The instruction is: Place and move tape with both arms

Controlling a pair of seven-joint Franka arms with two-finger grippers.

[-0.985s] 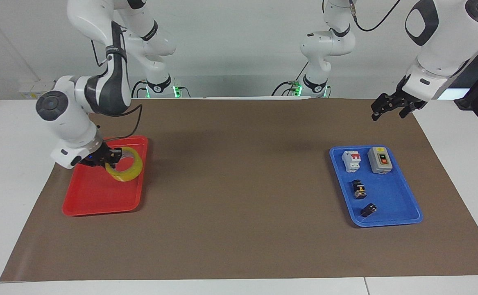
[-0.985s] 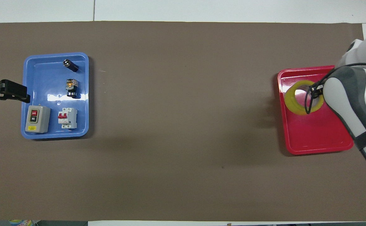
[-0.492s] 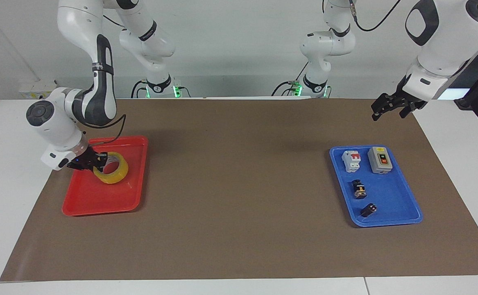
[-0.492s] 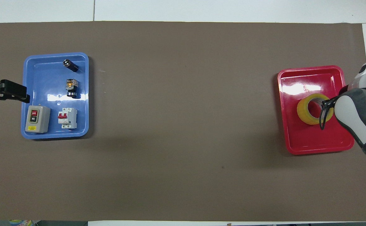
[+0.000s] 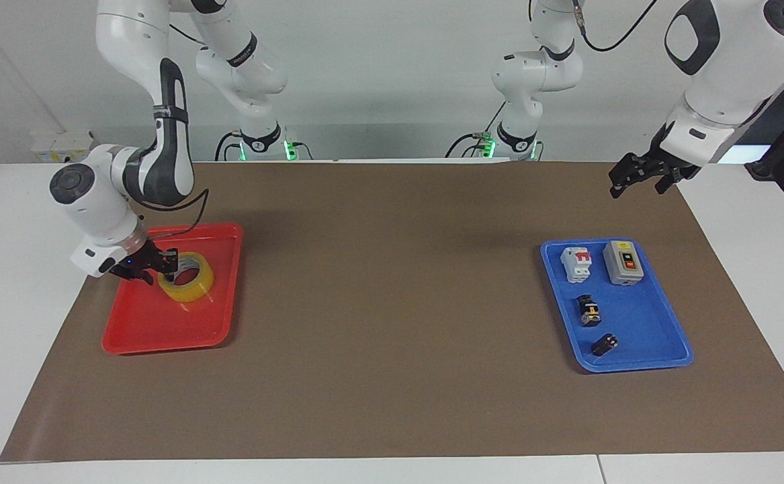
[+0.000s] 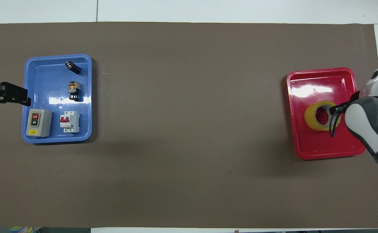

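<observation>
Right fingers [image 5: 166, 259] at tape [image 5: 190, 286] rim, tape flat in red tray [image 5: 163, 323]

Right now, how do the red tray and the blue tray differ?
The red tray holds just the yellow tape, with the right gripper at the roll; the blue tray holds four small electrical parts, and the left gripper hangs apart from it. The red tray lies at the right arm's end, the blue at the left arm's. Both are shallow rectangles on the brown mat.

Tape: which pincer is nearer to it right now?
Right. The right pincer is at the tape in the red tray; the left pincer hangs over the mat near the blue tray.
</observation>
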